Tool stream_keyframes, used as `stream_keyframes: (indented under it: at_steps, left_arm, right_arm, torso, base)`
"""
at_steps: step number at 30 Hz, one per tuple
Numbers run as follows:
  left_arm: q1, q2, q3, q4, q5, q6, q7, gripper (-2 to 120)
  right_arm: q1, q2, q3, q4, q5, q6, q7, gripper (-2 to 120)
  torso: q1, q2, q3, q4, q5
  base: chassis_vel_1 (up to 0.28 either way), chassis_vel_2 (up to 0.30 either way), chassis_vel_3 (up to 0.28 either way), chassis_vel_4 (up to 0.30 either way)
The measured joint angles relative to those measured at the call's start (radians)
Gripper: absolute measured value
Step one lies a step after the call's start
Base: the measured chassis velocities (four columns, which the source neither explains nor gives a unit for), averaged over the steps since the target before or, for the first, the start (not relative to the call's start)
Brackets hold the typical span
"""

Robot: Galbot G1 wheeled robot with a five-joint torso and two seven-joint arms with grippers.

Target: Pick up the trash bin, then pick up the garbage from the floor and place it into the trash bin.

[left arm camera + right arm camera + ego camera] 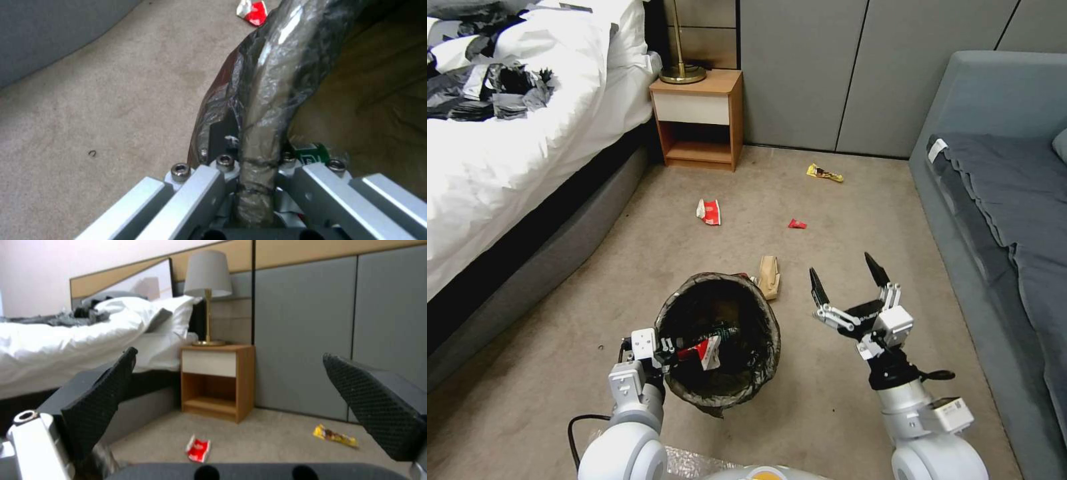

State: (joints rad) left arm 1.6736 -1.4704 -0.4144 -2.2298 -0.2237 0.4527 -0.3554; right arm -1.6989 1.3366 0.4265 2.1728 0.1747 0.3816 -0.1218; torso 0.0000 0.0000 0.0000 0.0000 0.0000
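Observation:
The trash bin (758,300), lined with a dark bag, is at the lower middle of the head view. My left gripper (662,351) is shut on its near-left rim (262,100). Inside lie a crushed red-and-white cup (708,352) and a green-labelled bottle (311,155). Garbage on the carpet: a brown paper bag (770,277) just beyond the bin, a red-and-white cup (709,211), a small red wrapper (797,224) and a yellow wrapper (824,173). My right gripper (842,267) hangs open and empty to the right of the bin, facing the cup (198,448) and the yellow wrapper (334,436).
A white bed (514,153) with black clothing (494,90) runs along the left. A wooden nightstand (698,120) with a lamp (207,290) stands at the back wall. A grey sofa (1000,200) lines the right. Carpet lies between them.

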Motion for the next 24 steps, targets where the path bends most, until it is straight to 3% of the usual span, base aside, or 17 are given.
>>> stream_keyframes:
  at_steps: [10, 24]
  left_arm:
    - [-0.002, 0.003, -0.001, -0.002, -0.001, 0.002, 0.000, 0]
    - [-0.007, 0.017, -0.005, -0.009, -0.004, 0.006, 0.000, 0]
  right_arm:
    - [0.010, 0.002, 0.002, -0.031, -0.007, 0.000, 0.012, 100]
    - [0.041, -0.004, 0.013, -0.037, -0.042, -0.015, 0.043, 100]
  torso:
    - [0.000, 0.000, 0.000, 0.0000, -0.0001]
    - [0.000, 0.000, 0.000, 0.0000, 0.0000]
  base:
    - [0.005, 0.005, 0.004, 0.003]
    - [0.082, 0.076, 0.082, 0.079]
